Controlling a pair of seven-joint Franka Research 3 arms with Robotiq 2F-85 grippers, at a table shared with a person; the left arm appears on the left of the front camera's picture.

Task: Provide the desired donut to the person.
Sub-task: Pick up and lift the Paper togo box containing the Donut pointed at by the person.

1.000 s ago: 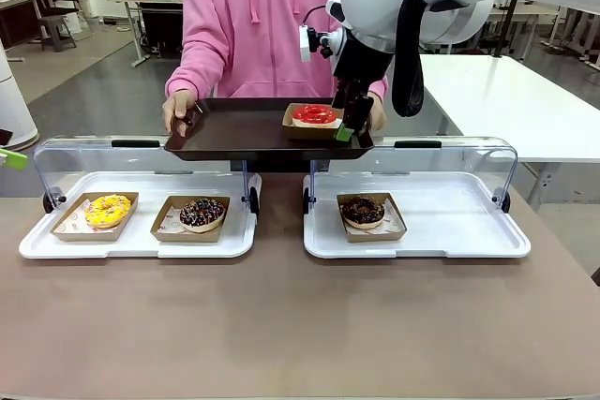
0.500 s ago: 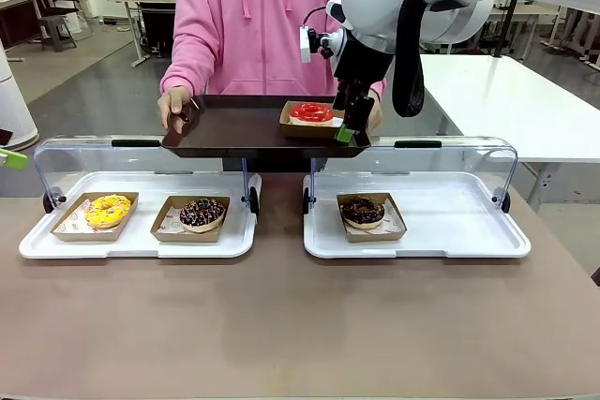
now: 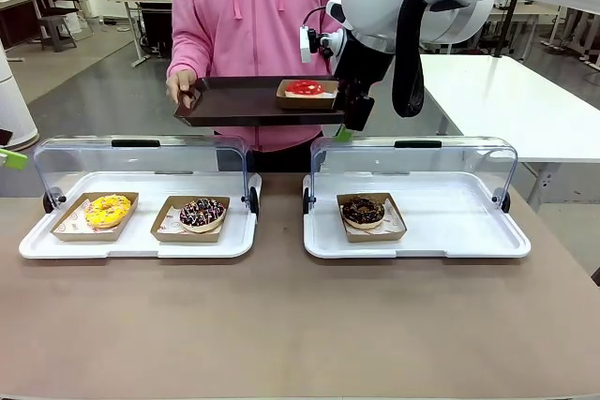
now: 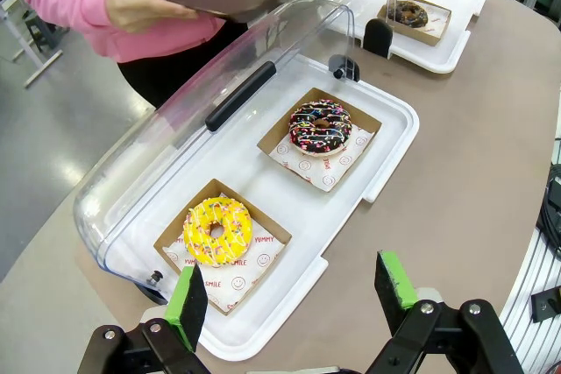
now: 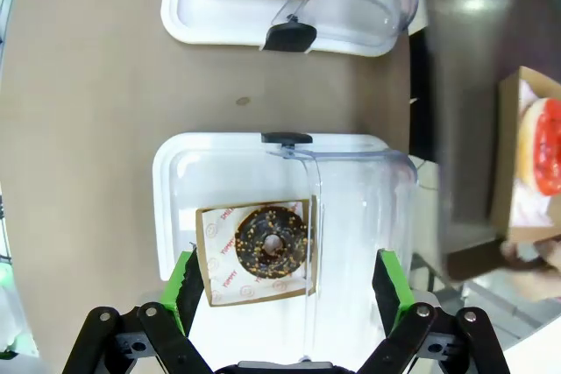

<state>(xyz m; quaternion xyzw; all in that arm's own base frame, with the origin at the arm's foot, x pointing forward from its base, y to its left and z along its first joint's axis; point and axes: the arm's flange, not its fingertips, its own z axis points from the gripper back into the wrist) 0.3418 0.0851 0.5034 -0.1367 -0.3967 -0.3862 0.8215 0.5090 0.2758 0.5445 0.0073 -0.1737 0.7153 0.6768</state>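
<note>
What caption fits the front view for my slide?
Person holds a dark tray carrying the red donut, open right claw beside it.

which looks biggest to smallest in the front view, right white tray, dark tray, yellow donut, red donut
1. right white tray
2. dark tray
3. yellow donut
4. red donut; it is farther off.

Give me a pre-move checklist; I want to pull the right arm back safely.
1. Red-glazed ring donut sits in its brown card box on the dark rectangular tray: ok.
2. Person's hand grips the tray's end: ok.
3. Right pincer open and empty: ok.
4. Left pincer open and empty: ok.
5. Right pincer apart from the tray's edge: cannot tell; they overlap in the front view.
</note>
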